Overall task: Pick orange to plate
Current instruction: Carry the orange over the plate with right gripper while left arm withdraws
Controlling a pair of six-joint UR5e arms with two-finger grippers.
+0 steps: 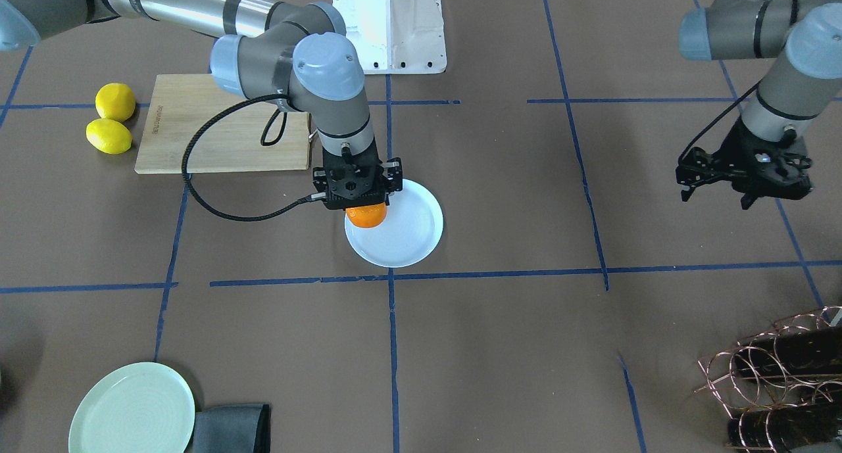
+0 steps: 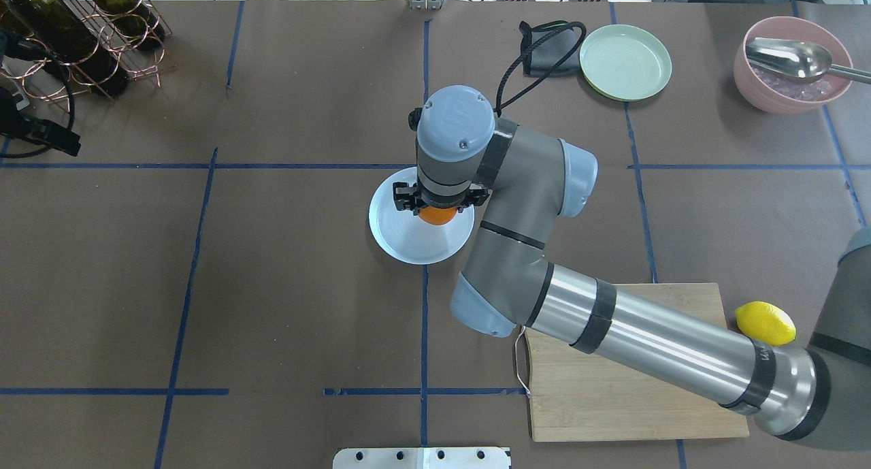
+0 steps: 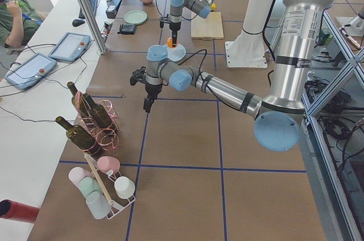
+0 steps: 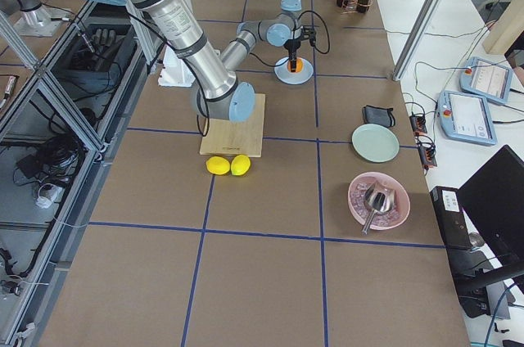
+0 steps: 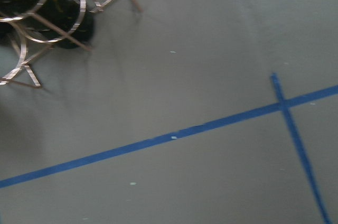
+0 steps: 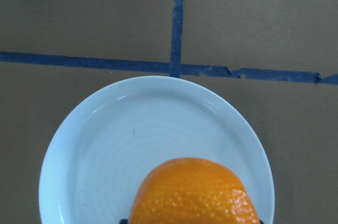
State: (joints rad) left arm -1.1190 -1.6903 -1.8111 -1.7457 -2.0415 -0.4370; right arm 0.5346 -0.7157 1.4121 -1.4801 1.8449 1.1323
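Near the middle of the front-facing view, my right gripper (image 1: 360,200) points straight down, its fingers clamped on the orange (image 1: 366,216). Only the lower half of the fruit shows beneath the black gripper body. I hold the orange over the upper-left part of the plate (image 1: 411,236), inside the rim on that side. I cannot tell whether its underside touches the plate or hangs just above it. My right wrist camera shows the orange at the bottom middle of the frame, with the pale plate spreading out behind it. A cross of blue tape lines (image 6: 178,65) lies on the brown table just beyond the plate's far rim.

At the right edge of that front-facing view, my left gripper (image 1: 737,180) hangs above bare table, well apart from the plate. It reads as a dark tangle of parts, but its fingers are wide apart. My left wrist camera sees only the table, tape lines and the copper wire bottle rack (image 5: 37,28) in the upper left corner.

Toward the upper left of the front-facing view, two lemons (image 1: 112,119) sit just beside the left edge of a wooden cutting board (image 1: 197,137). At the lower left a pale green plate (image 1: 131,410) lies next to a dark folded cloth (image 1: 231,428).
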